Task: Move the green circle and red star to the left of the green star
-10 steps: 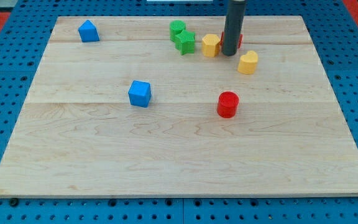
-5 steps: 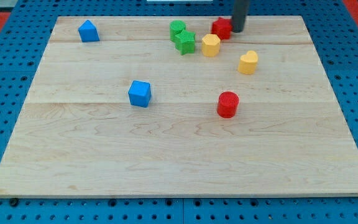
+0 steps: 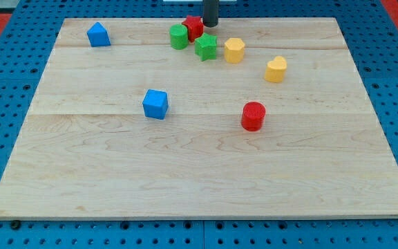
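Note:
The green circle (image 3: 179,37) sits near the board's top edge. The red star (image 3: 193,28) touches it on its upper right. The green star (image 3: 206,48) lies just right of and below them, close to the red star. My tip (image 3: 211,25) is at the top edge of the board, right against the red star's right side and above the green star.
A yellow hexagon block (image 3: 234,50) sits right of the green star, a yellow heart (image 3: 276,69) further right. A red cylinder (image 3: 253,115) is mid-right. A blue cube (image 3: 155,104) is mid-left and a blue triangle block (image 3: 98,34) at top left.
My tip moved left along the top edge, pushing the red star left past the green star. The red star pushed the green circle left. The green star barely moved.

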Robot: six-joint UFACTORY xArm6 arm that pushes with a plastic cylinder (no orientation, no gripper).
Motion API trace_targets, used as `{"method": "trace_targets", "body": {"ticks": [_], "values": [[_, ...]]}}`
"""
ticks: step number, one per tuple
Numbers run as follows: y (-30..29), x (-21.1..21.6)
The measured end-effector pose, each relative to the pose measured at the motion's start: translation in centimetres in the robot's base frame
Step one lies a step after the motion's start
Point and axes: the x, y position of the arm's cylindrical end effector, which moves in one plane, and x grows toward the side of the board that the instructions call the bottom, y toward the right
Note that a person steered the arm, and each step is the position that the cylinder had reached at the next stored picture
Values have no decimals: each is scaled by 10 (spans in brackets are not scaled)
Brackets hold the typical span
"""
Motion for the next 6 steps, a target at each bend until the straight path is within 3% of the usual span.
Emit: {"method": "trace_targets", "body": {"ticks": [3, 6], "values": [[-107, -2], [-138, 25]]}}
